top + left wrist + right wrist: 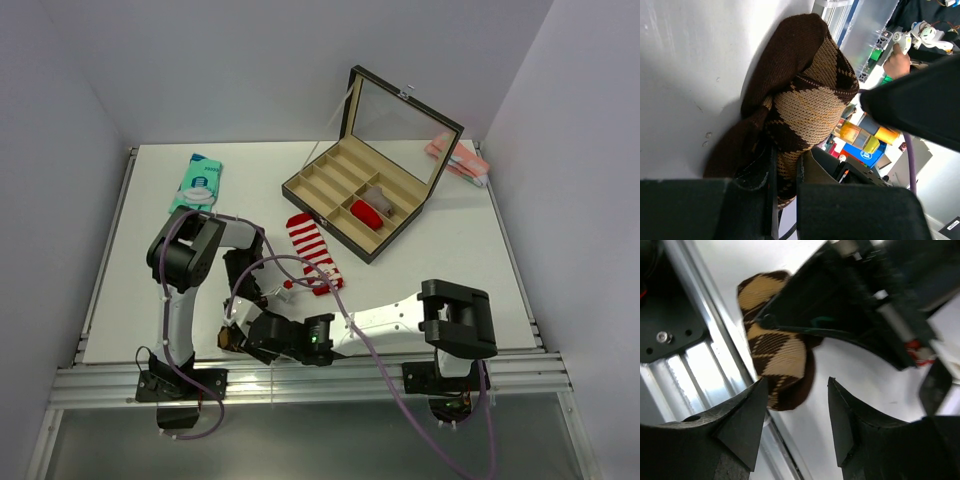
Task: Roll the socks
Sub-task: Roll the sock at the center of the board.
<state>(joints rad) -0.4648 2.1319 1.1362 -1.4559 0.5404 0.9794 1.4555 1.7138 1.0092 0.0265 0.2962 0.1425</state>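
The brown argyle sock (pixel 810 110) is bunched at the table's near edge, and only a small part of it shows in the top view (pixel 224 338). My left gripper (pixel 785 170) is shut on the sock's lower end; in the top view it (pixel 240 315) points down at the near edge. My right gripper (pixel 797 385) is open, with the sock (pixel 777 355) just beyond and beside its left finger (pixel 747 415), not held. The red-and-white striped sock (pixel 313 252) lies flat mid-table, apart from both grippers.
An open compartment box (pixel 340 172) with a clear lid stands at the back and holds a plain red roll (pixel 365 213). A teal packet (pixel 197 183) lies at the back left. A pink packet (pixel 457 158) lies at the back right. The metal rail (pixel 695 365) runs along the near edge.
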